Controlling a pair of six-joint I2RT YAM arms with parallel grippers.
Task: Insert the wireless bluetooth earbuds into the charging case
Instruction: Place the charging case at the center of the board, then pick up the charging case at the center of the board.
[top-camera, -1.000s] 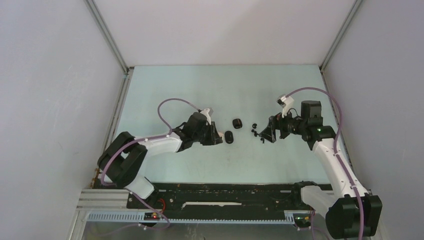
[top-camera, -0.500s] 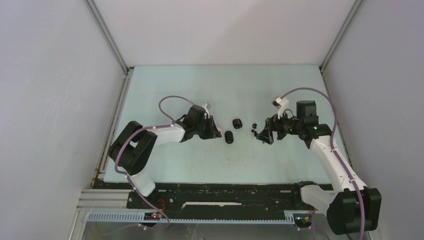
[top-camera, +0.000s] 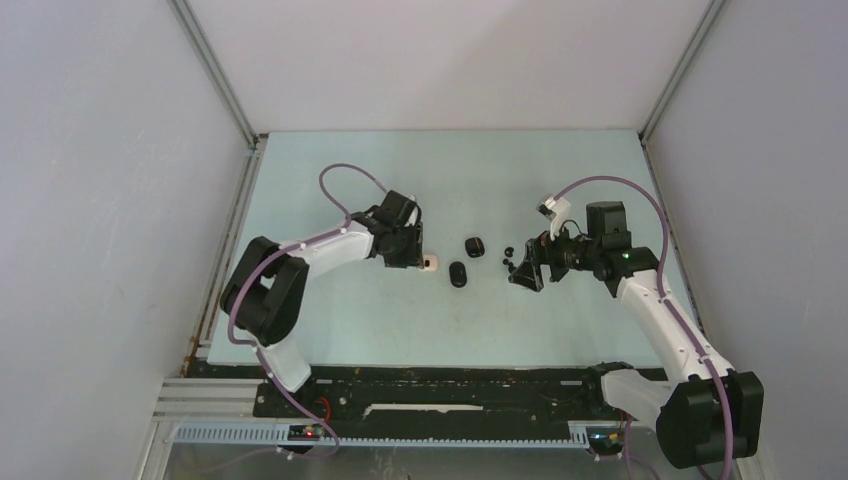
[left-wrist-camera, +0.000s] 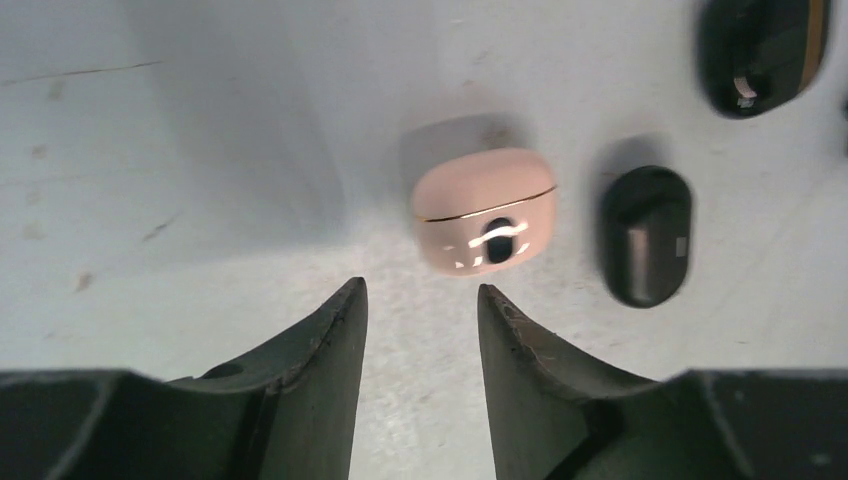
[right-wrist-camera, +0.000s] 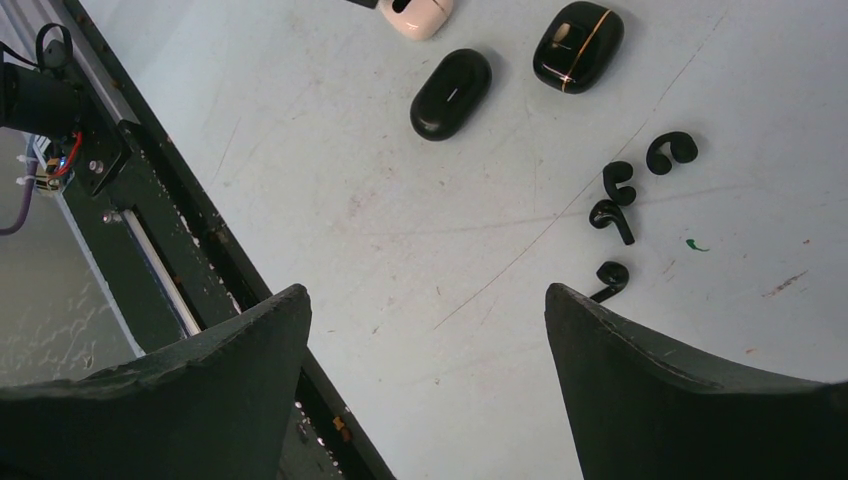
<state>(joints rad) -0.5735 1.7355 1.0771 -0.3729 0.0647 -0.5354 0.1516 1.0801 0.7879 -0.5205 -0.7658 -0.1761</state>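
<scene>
- Four black earbuds (right-wrist-camera: 620, 182) are lying loose on the pale worktop (right-wrist-camera: 300, 140), clustered a little right of its middle and well away from every edge. None is sitting in a case.
- Three cases are resting shut in a loose group around the worktop's middle, on the left-edge side of the earbuds. A pink case (left-wrist-camera: 485, 210) is lying furthest toward the left edge. A plain black case (left-wrist-camera: 646, 235) is lying just beside it, and a gold-trimmed black case (left-wrist-camera: 765, 48) a little nearer the far edge.
- On the left-edge side of the pink case the left hand (left-wrist-camera: 420, 290) is hanging low over the worktop. Its jaws are standing partly apart with nothing between them, and the pink case is lying just beyond the fingertips, clear of both.
- On the right-edge side of the earbuds the right hand (right-wrist-camera: 425, 290) is hovering above the worktop, its jaws spread wide and gripping nothing. The earbuds are lying ahead of its fingers, untouched.
</scene>
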